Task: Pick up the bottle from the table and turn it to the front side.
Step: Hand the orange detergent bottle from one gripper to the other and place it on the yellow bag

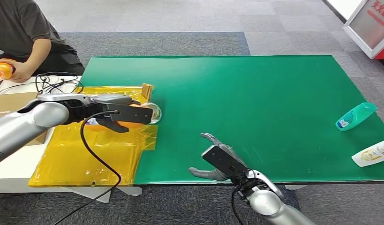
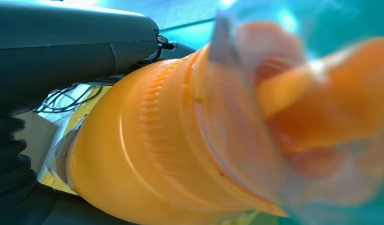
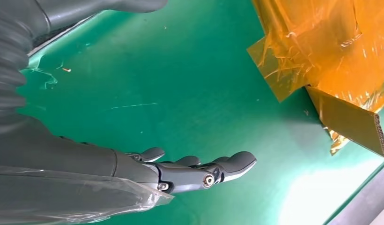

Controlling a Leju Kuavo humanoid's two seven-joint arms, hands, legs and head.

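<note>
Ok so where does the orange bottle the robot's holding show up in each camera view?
Head view: the orange bottle is at mid-left, gripped by the left hand above the yellow film's edge.
Left wrist view: it takes up most of the picture, close and blurred.
Right wrist view: not in it; the right hand lies open there.
Shared landmark: the green mat, also at.

Left robot hand [image 1: 116,115] grips orange bottle [image 1: 141,114] lying sideways, clear cap end toward green mat [image 1: 255,103], above yellow film sheet [image 1: 94,152] at desk's left side. Right robot hand [image 1: 218,159] hovers over mat near front edge, fingers spread, holding nothing. Teal bottle [image 1: 356,116] and white bottle [image 1: 373,153] lie near mat's right edge. Person [image 1: 21,33] at far left holds another orange bottle [image 1: 2,71].
</note>
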